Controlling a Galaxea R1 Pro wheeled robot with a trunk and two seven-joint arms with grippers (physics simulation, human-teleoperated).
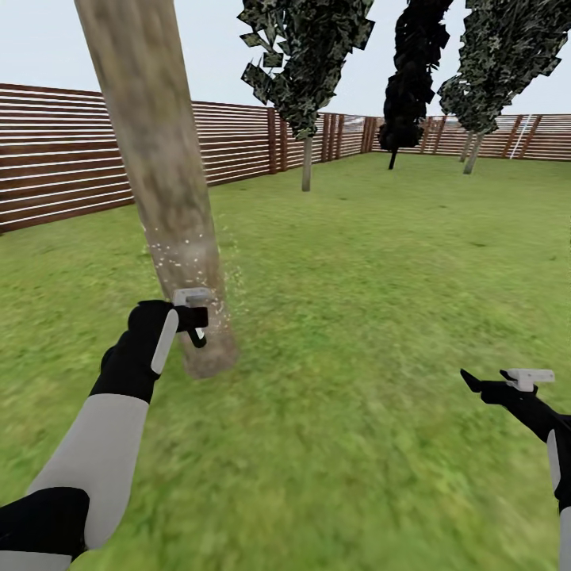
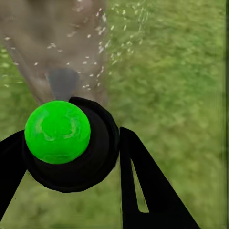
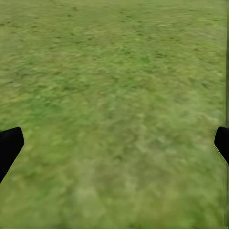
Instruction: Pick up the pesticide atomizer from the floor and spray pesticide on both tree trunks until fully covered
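Note:
A thick, mottled grey-brown tree trunk [image 1: 159, 159] leans up from the garden lawn [image 1: 381, 262] at the left. My left gripper [image 1: 190, 321] is shut on the pesticide atomizer [image 1: 192, 298], held in front of the trunk's lower part. White pesticide specks [image 1: 170, 250] dot the bark just above it. In the left wrist view the atomizer [image 2: 57, 131] shows its bright green dot on a black body between the fingers [image 2: 143, 186], facing the trunk [image 2: 43, 43] with specks [image 2: 90, 47] drifting. My right gripper [image 1: 496, 381] hangs open over bare grass at the lower right, holding nothing [image 3: 115, 143].
A brown slatted fence [image 1: 63, 159] runs along the left and back. Three thin-trunked dark trees [image 1: 307, 151] stand far back near the fence. Open lawn stretches to the right of the trunk.

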